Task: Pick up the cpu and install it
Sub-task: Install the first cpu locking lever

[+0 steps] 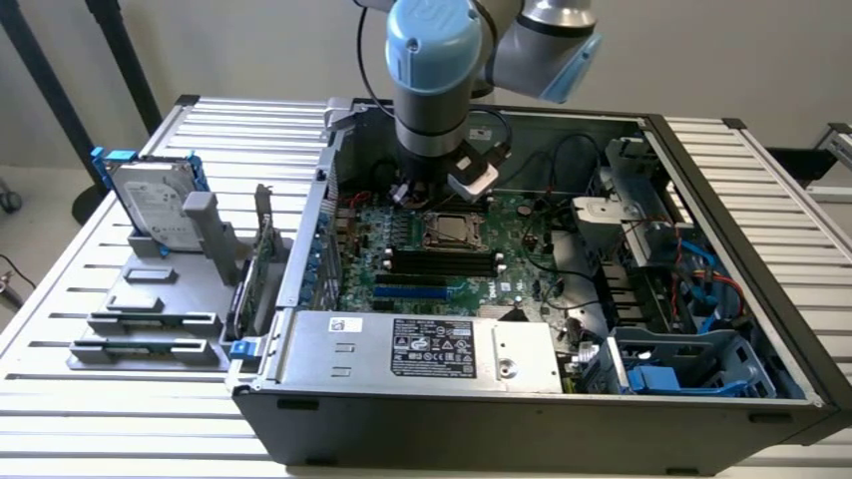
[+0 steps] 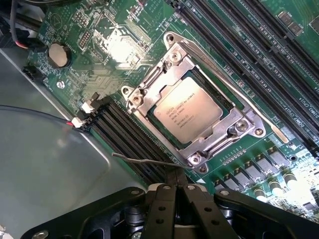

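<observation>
The cpu (image 2: 193, 109), a flat square chip with a silvery top and printed text, lies in its socket on the green motherboard (image 2: 114, 45), framed by the metal load plate (image 2: 149, 89). A long lever (image 2: 234, 82) runs along one side of the socket and a thin wire lever (image 2: 142, 159) sticks out near my fingertips. My gripper (image 2: 175, 175) is shut with nothing between its fingers, just off the socket's corner. In the exterior view the gripper (image 1: 421, 197) hangs inside the open computer case, slightly behind the cpu (image 1: 453, 232).
A labelled grey power supply box (image 1: 426, 344) sits at the case front. Black memory slots (image 1: 440, 261) flank the socket. A drive cage with blue parts (image 1: 679, 374) and cables fill the exterior view's right. A hard drive with blue brackets (image 1: 154, 205) stands on a grey holder outside.
</observation>
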Robot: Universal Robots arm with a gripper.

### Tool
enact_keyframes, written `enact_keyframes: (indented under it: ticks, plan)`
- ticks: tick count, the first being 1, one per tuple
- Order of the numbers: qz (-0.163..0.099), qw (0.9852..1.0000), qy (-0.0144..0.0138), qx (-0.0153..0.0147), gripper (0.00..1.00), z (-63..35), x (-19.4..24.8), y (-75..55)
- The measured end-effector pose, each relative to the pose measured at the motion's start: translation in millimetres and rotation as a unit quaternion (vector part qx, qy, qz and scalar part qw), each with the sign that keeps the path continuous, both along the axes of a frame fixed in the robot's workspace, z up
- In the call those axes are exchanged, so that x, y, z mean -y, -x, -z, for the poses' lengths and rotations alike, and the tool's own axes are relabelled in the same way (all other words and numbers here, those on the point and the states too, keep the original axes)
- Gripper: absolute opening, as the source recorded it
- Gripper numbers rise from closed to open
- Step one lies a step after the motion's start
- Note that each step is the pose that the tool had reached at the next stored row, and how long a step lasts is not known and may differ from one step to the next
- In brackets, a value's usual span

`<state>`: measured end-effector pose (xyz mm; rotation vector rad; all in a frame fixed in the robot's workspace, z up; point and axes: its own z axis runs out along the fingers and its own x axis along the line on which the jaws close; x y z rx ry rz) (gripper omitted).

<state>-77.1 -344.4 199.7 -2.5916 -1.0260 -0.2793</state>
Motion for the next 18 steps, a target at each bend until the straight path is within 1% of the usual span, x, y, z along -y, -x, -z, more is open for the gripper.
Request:
enact_keyframes:
  ticks: [4,8,13,18]
  plan:
    - [0.0,1.0,0.0026,-0.0001,0.11,0.6,0.0,-1.2]
    - [0.0,1.0,0.0037,-0.0001,0.11,1.2,-0.1,-3.8]
    - [0.0,1.0,0.0043,-0.0001,0.11,1.8,-0.2,-8.4]
    - [0.0,1.0,0.0044,-0.0001,0.11,2.5,-0.4,-14.1]
